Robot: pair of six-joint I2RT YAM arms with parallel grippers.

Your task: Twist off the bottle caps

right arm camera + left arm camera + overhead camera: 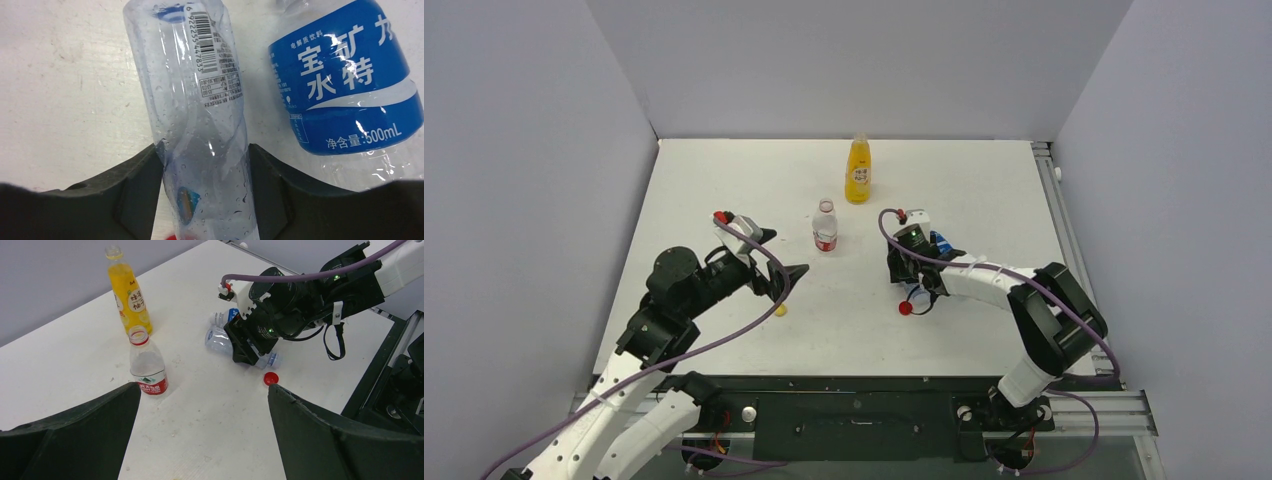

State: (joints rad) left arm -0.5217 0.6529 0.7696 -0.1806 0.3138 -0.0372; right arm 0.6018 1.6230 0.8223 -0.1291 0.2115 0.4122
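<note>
Right gripper (205, 167), nearest: pads pressed to both walls of the plain clear bottle (200, 90), lying flat, long axis running out between the fingers, neck end back under the wrist, its cap too small to make out. Just beside that bottle: blue-label bottle (345, 85), also flat; red cap (270, 378) loose by the clear bottle's neck end. Well apart from it: left gripper (204, 390), spread wide, empty. Probable need: neck end presented toward the farther left arm.
</note>
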